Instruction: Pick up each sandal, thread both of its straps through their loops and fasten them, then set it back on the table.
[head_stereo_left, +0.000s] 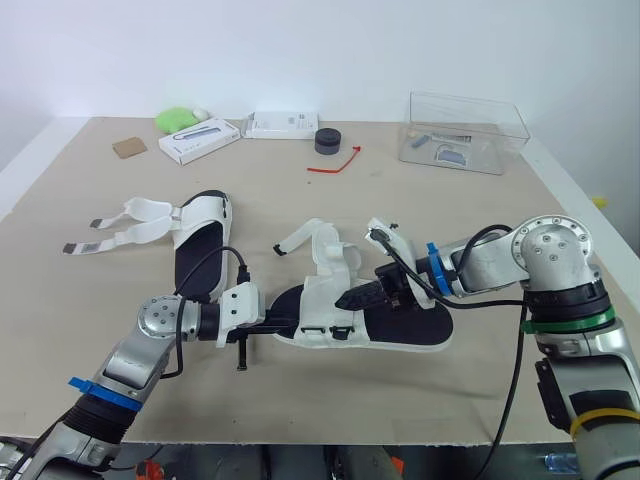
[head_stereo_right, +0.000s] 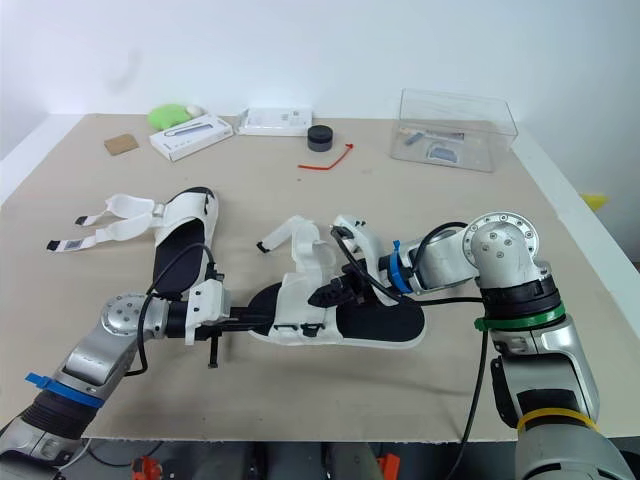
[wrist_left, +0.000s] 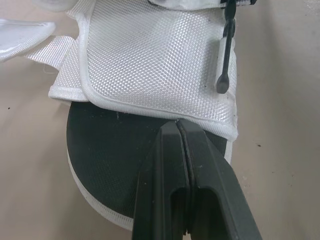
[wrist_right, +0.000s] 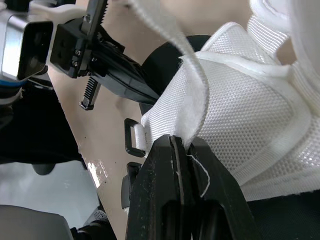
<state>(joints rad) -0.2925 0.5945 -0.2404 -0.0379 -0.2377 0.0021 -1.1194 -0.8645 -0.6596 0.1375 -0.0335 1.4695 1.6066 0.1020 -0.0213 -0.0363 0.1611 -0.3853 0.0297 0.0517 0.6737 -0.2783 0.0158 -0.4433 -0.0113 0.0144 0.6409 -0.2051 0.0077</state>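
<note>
Two white sandals with black insoles lie on the table. The left sandal (head_stereo_left: 195, 240) lies flat with both straps (head_stereo_left: 110, 232) spread out to its left. The middle sandal (head_stereo_left: 405, 325) sits between my arms. My left gripper (head_stereo_left: 296, 322) is shut, its tips (wrist_left: 178, 126) lying over the black insole (wrist_left: 110, 150) and touching the edge of the white mesh upper (wrist_left: 150, 60). My right gripper (head_stereo_left: 346, 299) is shut on that sandal's loose strap (wrist_right: 165, 35) where it meets the mesh flap (wrist_right: 240, 125). Black buckle loops (wrist_right: 134, 139) hang just beside it.
Along the table's far side stand a clear plastic box (head_stereo_left: 465, 130), a black round object (head_stereo_left: 327, 141), a red tie (head_stereo_left: 335, 163), two white boxes (head_stereo_left: 199, 139), a green object (head_stereo_left: 176, 119) and a brown pad (head_stereo_left: 129, 147). The table's front edge runs just below my arms.
</note>
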